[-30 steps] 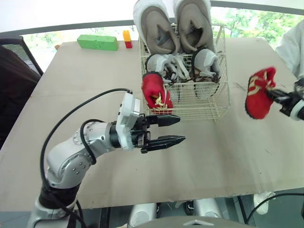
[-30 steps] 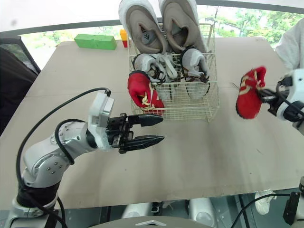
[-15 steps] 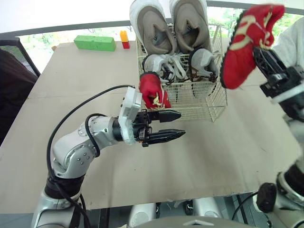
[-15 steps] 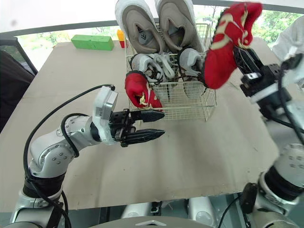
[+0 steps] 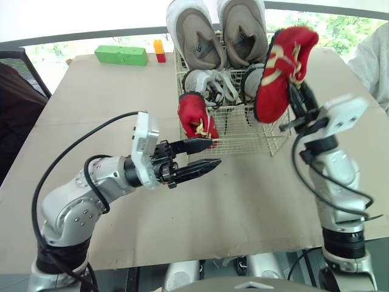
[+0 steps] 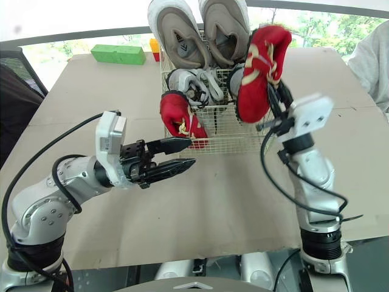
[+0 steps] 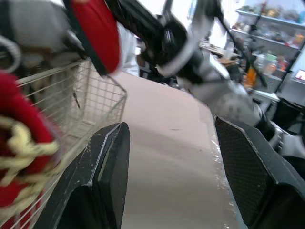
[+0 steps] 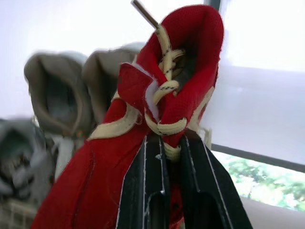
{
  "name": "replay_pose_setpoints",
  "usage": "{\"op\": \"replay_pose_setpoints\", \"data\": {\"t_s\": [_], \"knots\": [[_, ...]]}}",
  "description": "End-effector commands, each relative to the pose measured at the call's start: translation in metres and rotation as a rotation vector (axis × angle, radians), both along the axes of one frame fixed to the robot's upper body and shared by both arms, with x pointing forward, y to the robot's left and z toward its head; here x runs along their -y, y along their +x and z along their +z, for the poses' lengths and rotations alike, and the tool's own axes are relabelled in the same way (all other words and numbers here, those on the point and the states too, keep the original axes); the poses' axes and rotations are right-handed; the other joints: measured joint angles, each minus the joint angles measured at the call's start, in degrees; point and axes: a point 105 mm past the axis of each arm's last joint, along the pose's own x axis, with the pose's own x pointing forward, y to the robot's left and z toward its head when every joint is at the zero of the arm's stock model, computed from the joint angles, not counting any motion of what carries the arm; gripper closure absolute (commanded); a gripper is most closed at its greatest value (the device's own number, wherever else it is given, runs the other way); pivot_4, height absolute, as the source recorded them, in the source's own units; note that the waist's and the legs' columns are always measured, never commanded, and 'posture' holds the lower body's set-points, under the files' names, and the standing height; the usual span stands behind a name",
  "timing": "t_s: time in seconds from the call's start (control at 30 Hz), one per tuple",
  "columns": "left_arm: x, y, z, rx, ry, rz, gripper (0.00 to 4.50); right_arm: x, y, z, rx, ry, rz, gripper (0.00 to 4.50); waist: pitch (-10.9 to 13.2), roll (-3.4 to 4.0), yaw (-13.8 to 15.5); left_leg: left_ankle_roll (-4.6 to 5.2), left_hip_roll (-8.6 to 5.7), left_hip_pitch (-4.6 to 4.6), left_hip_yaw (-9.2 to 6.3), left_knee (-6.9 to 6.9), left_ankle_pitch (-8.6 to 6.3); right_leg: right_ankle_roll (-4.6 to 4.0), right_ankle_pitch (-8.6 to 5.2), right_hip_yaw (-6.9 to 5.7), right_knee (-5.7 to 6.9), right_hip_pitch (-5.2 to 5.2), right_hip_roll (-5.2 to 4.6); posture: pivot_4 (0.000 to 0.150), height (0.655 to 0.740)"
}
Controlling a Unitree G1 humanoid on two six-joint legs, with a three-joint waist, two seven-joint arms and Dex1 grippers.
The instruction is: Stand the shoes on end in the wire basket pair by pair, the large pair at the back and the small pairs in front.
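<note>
On our tan cardboard-topped bench [image 5: 91,109] sits the white wire basket [image 5: 255,141]: large beige trainers [image 5: 197,30] upright at its back, small grey trainers [image 5: 203,85] before them, one small red shoe [image 5: 196,117] front left. Our right pincer [image 8: 171,157] grips the other red shoe [image 5: 279,73] above the basket's right side; our left pincer [image 5: 214,152] hovers released nearby.

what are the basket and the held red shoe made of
The basket looks like thin metal wire, cream coated, in an open grid. The red shoe in the right gripper seems soft matte fabric, with cream laces and trim.
</note>
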Motion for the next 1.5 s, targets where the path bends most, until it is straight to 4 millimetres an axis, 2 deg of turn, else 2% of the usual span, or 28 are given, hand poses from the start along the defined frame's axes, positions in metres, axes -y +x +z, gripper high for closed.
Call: {"op": "replay_pose_setpoints", "data": {"t_s": [0.03, 0.17, 0.27, 0.37, 0.53, 0.57, 0.63, 0.67, 0.77, 0.9, 1.03, 1.17, 1.3, 1.4, 1.5], "knots": [[0.000, -0.006, 0.006, 0.062, -0.008, 0.020, 1.37, -0.006, 0.005, -0.023, 0.070, -0.103, -0.078, 4.47, 0.0, -0.04, -0.2, 0.00, 0.00, 0.13, 0.12, 0.00, 0.00, -0.01, 0.00, 0.11, 0.04, 0.03, 0.01, 0.150, 0.7400], [-0.003, -0.004, 0.005, 0.071, -0.004, 0.053, 1.37, -0.011, 0.010, -0.049, 0.062, -0.148, -0.090, 4.47, -0.1, -0.16, -0.1, 0.10, 0.00, 0.61, 0.16, -0.01, -0.06, -0.22, -0.13, 0.21, 0.06, 0.47, 0.01, 0.150, 0.7400], [-0.005, -0.003, 0.005, 0.074, -0.009, 0.067, 1.37, -0.017, 0.006, -0.065, 0.043, -0.201, -0.055, 4.47, -0.2, -0.28, 0.0, 0.19, 0.01, 1.06, 0.16, -0.04, -0.13, -0.38, -0.23, 0.21, -0.02, 0.98, -0.01, 0.150, 0.7400], [-0.007, 0.000, 0.004, 0.078, -0.011, 0.079, 1.37, -0.009, -0.001, -0.074, 0.001, -0.199, -0.047, 4.47, -0.2, -0.33, 0.2, 0.20, 0.01, 1.08, 0.15, -0.04, -0.13, -0.42, -0.25, 0.19, -0.01, 1.02, -0.06, 0.150, 0.7400], [-0.007, 0.000, -0.003, 0.053, -0.011, 0.076, 1.37, -0.003, -0.016, -0.094, -0.164, -0.139, 0.063, 2.76, -0.2, -0.33, 0.0, 0.20, 0.01, 1.05, 0.14, -0.05, -0.13, -0.42, -0.25, 0.18, -0.02, 0.99, -0.34, 0.150, 0.7400], [-0.007, 0.000, -0.003, 0.049, -0.010, 0.074, 1.37, -0.001, -0.020, -0.094, -0.199, -0.117, 0.088, 2.51, -0.2, -0.33, 0.1, 0.21, 0.01, 1.06, 0.13, -0.08, -0.13, -0.42, -0.25, 0.15, -0.02, 1.00, -0.34, 0.150, 0.7400], [-0.010, 0.001, -0.005, 0.047, -0.005, 0.078, 1.37, 0.006, -0.027, -0.088, -0.227, -0.095, 0.101, 1.47, -0.2, -0.30, 0.1, 0.21, 0.03, 1.04, 0.08, -0.10, -0.14, -0.42, -0.26, 0.10, -0.01, 0.99, -0.35, 0.150, 0.7400], [-0.011, 0.001, -0.007, 0.037, -0.006, 0.080, 1.37, 0.012, -0.030, -0.084, -0.258, -0.074, 0.098, 1.22, -0.2, -0.30, 0.1, 0.21, 0.04, 1.05, 0.08, -0.11, -0.14, -0.42, -0.27, 0.09, -0.02, 0.99, -0.35, 0.150, 0.7400], [-0.012, -0.003, -0.009, 0.009, -0.014, 0.070, 1.37, 0.026, -0.045, -0.073, -0.317, -0.103, 0.132, 1.22, -0.1, -0.24, 0.3, 0.22, 0.04, 0.98, 0.07, -0.11, -0.15, -0.42, -0.28, 0.06, -0.05, 0.97, -0.39, 0.150, 0.7400], [-0.025, -0.015, -0.021, -0.058, 0.023, 0.086, 1.37, 0.044, -0.072, -0.076, -0.443, -0.268, 0.216, 1.22, -0.1, -0.19, 0.3, 0.29, 0.04, 0.84, 0.05, -0.19, -0.20, -0.40, -0.29, -0.06, -0.32, 0.90, -0.45, 0.150, 0.7400], [-0.039, -0.012, -0.036, -0.081, 0.056, 0.130, 1.37, 0.055, -0.074, -0.063, -0.504, -0.368, 0.254, 1.22, -0.1, -0.17, 0.2, 0.31, 0.08, 0.79, 0.00, -0.31, -0.21, -0.37, -0.30, -0.20, -0.59, 0.92, -0.44, 0.150, 0.7400], [-0.038, -0.016, -0.043, -0.073, 0.067, 0.130, 1.37, 0.033, -0.062, -0.043, -0.492, -0.426, 0.279, 1.22, -0.1, -0.16, 0.2, 0.31, 0.08, 0.81, 0.00, -0.31, -0.21, -0.22, -0.39, -0.20, -0.63, 0.94, -0.42, 0.150, 0.7400], [-0.035, -0.024, -0.030, -0.016, -0.002, 0.077, 1.37, 0.005, -0.038, -0.022, -0.475, -0.375, 0.244, 1.22, 0.0, -0.18, 0.5, 0.30, 0.08, 0.67, -0.12, -0.31, -0.21, -0.38, -0.29, -0.33, -0.68, 0.88, -0.44, 0.150, 0.7400], [-0.036, -0.026, -0.021, 0.023, -0.018, 0.058, 1.37, -0.013, -0.023, -0.018, -0.501, -0.359, 0.227, 1.22, 0.0, -0.18, 0.6, 0.29, 0.07, 0.43, -0.16, -0.31, -0.21, -0.42, -0.27, -0.37, -0.73, 0.67, -0.46, 0.150, 0.7400], [-0.035, -0.024, -0.020, 0.037, -0.012, 0.075, 1.37, -0.022, -0.013, -0.024, -0.530, -0.389, 0.194, 1.22, 0.0, -0.18, 1.2, 0.27, 0.05, 0.07, -0.26, -0.31, -0.19, -0.42, -0.26, -0.48, -0.81, 0.42, -0.51, 0.150, 0.7400]]}}
